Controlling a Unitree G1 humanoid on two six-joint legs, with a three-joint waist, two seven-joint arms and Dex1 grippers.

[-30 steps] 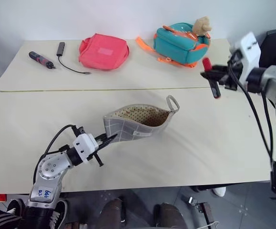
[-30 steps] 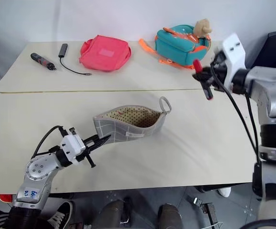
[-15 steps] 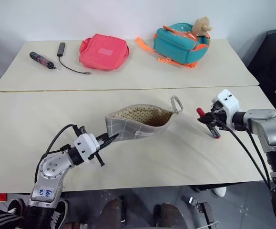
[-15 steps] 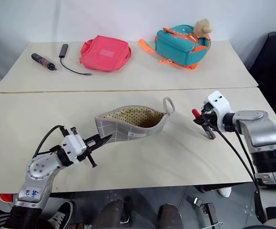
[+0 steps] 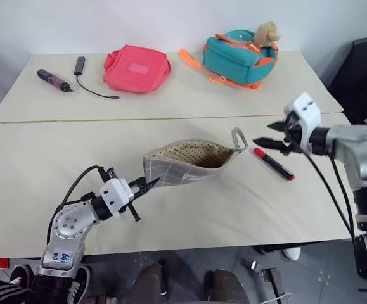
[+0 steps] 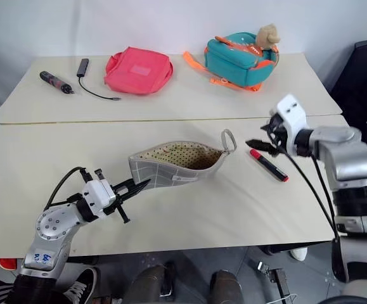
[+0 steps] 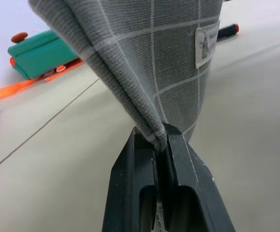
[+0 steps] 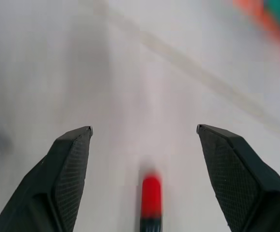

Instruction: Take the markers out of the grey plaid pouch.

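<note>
- Left gripper [image 5: 146, 185] was clamped on the near corner of the grey plaid pouch [image 5: 189, 163], fabric pinched flat between its fingers [image 7: 178, 159].
- Pouch was held up off the near table [image 5: 31, 177], mouth open upward, dotted tan lining visible, cord loop [image 5: 238, 138] at the far end.
- Small white label [image 7: 206, 42] showed on the pouch's side wall in the left wrist view.
- Could just make out something reddish inside the pouch mouth; too small to tell what.
- Right gripper [image 5: 267, 144] hung just above the table, jaws spread wide, nothing between them.
- Red marker [image 5: 273, 163] lay flat on the near table, just beside the pouch's loop end, not touching it. Its red tip sat between the right gripper's open fingers [image 8: 69, 166] in the right wrist view, apart from both.
- Far table [image 5: 170, 101]: pink-red pouch [image 5: 137, 67], teal-orange backpack [image 5: 239, 57] with a tan plush toy [image 5: 267, 33] on top, dark maroon-black tool [image 5: 55, 80] and a small black plug with its cable [image 5: 82, 66].
</note>
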